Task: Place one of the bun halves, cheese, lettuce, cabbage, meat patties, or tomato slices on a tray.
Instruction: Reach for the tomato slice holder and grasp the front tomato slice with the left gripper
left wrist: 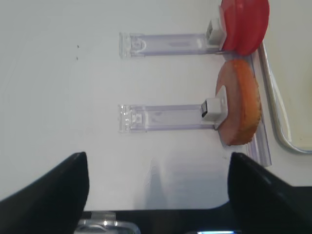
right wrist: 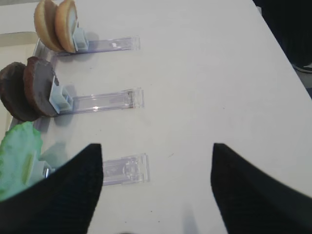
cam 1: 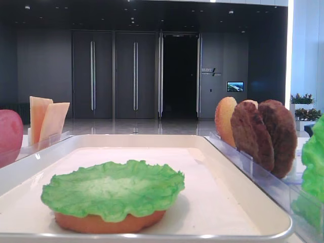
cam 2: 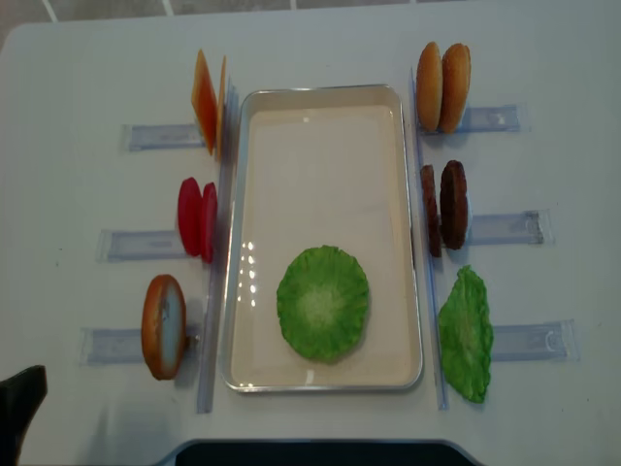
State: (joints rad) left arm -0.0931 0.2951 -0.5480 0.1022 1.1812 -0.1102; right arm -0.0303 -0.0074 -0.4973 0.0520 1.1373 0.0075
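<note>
So the tray (cam 2: pixel 243 194) already has a start on it: a lettuce leaf (cam 2: pixel 323 303) sits in the near half, and in the low front view you can see an orange-tan bun half (cam 1: pixel 109 223) peeking out underneath it. Looks to me like two layers are down and the rest of the tray is bare.

Everything else is parked upright in the clear racks on the desk (cam 2: pixel 543 49). Left side of the tray: cheese slices (cam 2: pixel 207 100) at the far end, tomato slices (cam 2: pixel 197 217) in the middle, another bun (cam 2: pixel 163 325) nearest. Right side: two buns (cam 2: pixel 442 86), the meat patties (cam 2: pixel 444 207), and a second lettuce leaf (cam 2: pixel 466 333).

Both grippers are holding nothing. The left gripper (left wrist: pixel 158 195) has its fingers spread wide, hovering over the desk near the bun and tomato racks. The right gripper (right wrist: pixel 158 190) is also spread, over its own racks near the lettuce.

My guess is a patty, tomato or cheese goes on next; nothing's been picked yet.
</note>
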